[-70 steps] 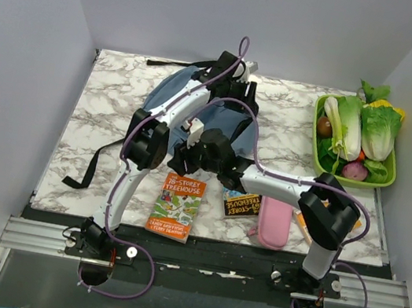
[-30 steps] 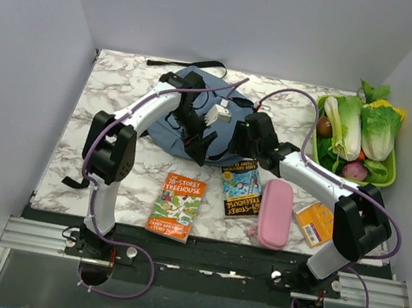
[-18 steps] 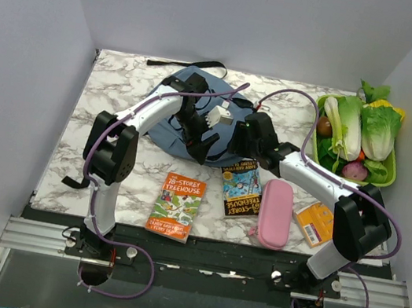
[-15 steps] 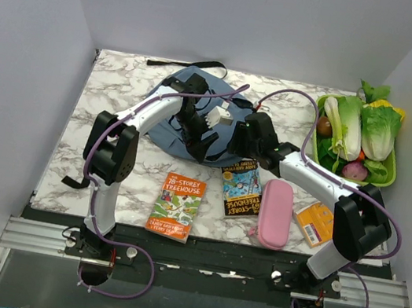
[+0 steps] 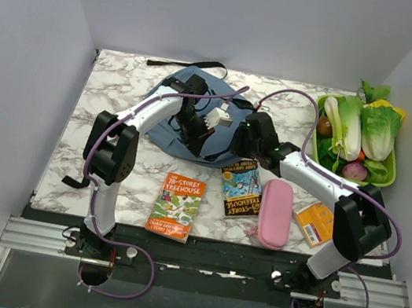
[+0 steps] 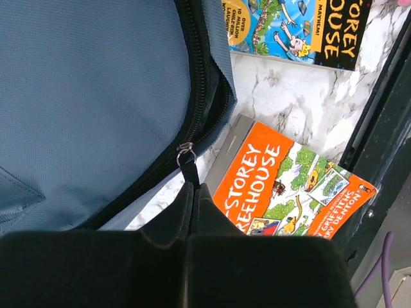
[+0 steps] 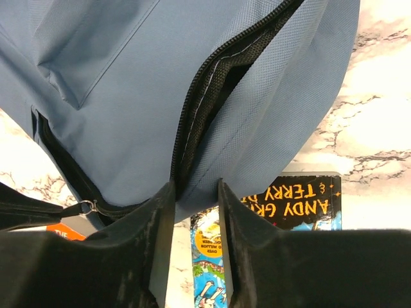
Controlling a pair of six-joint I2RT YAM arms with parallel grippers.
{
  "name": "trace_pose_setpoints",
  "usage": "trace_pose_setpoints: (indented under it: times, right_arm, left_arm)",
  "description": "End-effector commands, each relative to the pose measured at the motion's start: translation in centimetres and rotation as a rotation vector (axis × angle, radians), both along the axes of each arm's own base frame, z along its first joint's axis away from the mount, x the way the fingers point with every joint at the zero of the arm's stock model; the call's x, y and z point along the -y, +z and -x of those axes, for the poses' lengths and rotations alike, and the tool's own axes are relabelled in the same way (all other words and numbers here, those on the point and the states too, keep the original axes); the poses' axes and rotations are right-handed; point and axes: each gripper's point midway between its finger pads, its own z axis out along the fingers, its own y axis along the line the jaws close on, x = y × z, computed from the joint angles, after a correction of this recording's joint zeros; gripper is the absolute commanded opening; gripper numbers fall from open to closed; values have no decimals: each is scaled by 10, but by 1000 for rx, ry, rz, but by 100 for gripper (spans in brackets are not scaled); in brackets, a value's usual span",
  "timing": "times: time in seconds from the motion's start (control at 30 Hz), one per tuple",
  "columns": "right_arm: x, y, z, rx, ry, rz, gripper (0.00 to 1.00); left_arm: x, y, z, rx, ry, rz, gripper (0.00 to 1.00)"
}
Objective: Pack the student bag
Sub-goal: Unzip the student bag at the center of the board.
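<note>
Student bag point(image 6: 96, 96) zipper tab point(image 6: 188, 168) hidden in left gripper point(image 6: 194, 192).

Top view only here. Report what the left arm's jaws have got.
Observer: Left wrist view: the left jaws are shut on the black zipper pull of the soft dusty-blue fabric backpack.
Operator: Now the right side.
Observer: Right wrist view: the backpack's fabric edge beside the black zipper sits between the right jaws; whether it's pinched I cannot tell.
Operator: Give me the zipper's state.
Observer: It gapes open there, dark lining showing.
</note>
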Motion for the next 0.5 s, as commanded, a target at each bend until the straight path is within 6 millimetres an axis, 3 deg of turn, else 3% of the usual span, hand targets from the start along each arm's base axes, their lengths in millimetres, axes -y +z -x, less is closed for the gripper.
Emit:
trace_pose_setpoints:
  times: [0.0,0.1,0.13,0.17,0.47]
  right_arm:
    - [-4,12,-6,25,8,-37,36]
    - [1,10,-9,23,-5,-30,15]
    - [4,9,-10,22,-12,-27,4]
    - [6,7,-10,20,-17,-23,1]
    - [35,1,-19,37,-89,-8,1]
  left_arm:
    - [-6,2,4,3,-12,-23,0]
    - [-11,2,1,11,4,-36,0]
    - [-15,3,-2,12,20,-36,0]
    - [-18,3,-4,14,31,-38,0]
    - [-69,-5,-27,56,160,-122,0]
